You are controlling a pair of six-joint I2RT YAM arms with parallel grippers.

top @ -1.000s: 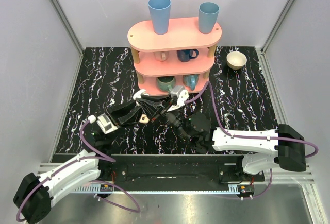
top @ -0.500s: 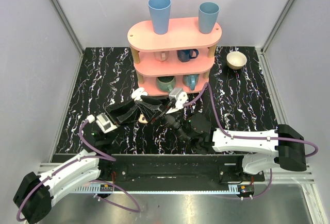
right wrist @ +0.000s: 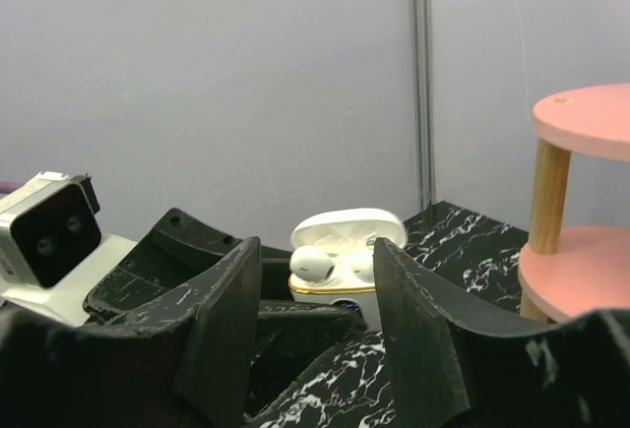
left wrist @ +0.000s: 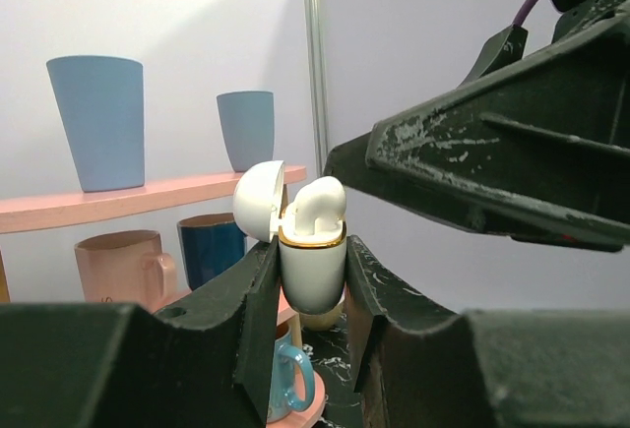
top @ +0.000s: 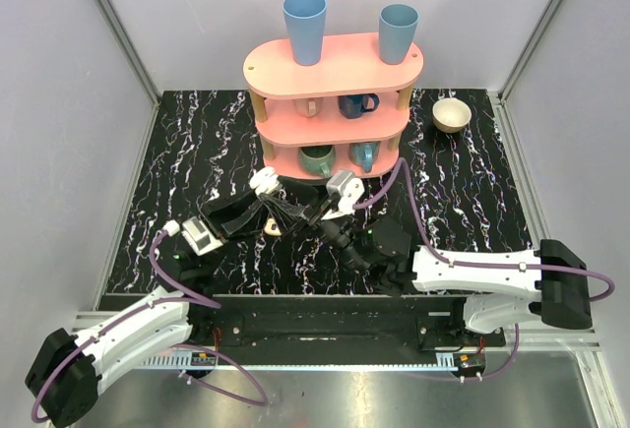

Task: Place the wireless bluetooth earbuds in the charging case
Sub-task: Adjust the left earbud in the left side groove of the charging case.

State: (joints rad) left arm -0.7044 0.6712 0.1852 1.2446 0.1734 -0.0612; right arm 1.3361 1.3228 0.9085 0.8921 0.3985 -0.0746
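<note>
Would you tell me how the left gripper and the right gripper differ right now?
The left gripper is shut on the open charging case, while the right gripper is open and holds nothing. The left gripper carries the case upright; the right gripper merely faces it. Both hover close together in front of the pink shelf.

Over the black marbled counter the two arms are nose to nose. The left fingers pinch a small white charging case. The right fingers point at it from just beside, spread open. Beyond both sets of fingers stands a pink shelf holding mugs, with two blue cups on top. A cream bowl sits well off past the right fingers.
</note>
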